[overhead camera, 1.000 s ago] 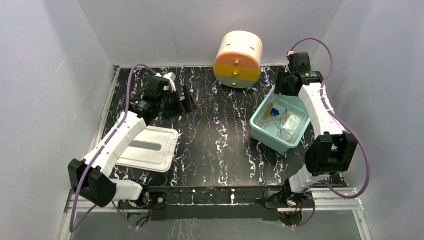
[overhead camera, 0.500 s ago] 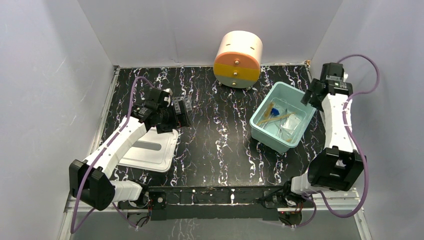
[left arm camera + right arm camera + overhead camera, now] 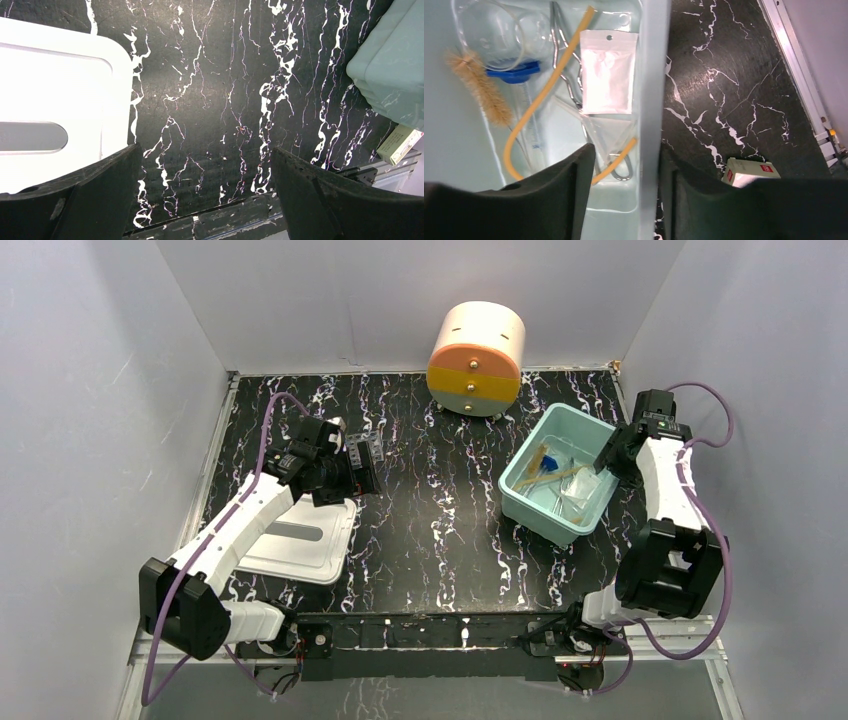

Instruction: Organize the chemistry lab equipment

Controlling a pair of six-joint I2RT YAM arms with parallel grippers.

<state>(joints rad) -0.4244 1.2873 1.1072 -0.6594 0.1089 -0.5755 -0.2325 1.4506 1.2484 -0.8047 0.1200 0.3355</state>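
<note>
The lab equipment lies in a teal bin (image 3: 520, 490). The right wrist view shows a wire-handled brush (image 3: 479, 90), tan rubber tubing (image 3: 549, 75), a small clear bag (image 3: 606, 70), metal scissors (image 3: 620, 170), a blue-capped clear tube (image 3: 516, 75) and a clear funnel (image 3: 610, 131). The tube rack is on the table by my left gripper. My right gripper (image 3: 604, 462) (image 3: 626, 155) is open and straddles the bin's right wall (image 3: 651, 100), one finger inside, one outside. My left gripper (image 3: 367, 462) (image 3: 207, 200) is open and empty above bare tabletop.
A white lid (image 3: 295, 537) (image 3: 55, 100) lies flat by my left gripper. The cream-and-orange round drawer unit (image 3: 477, 358) stands at the back. A small card box with a red mark (image 3: 751, 175) (image 3: 400, 145) lies on the table beyond the bin.
My right gripper has swung from the bin's far corner round to its right side and come down over the wall. My left gripper has drawn back toward the lid, then stayed still.
</note>
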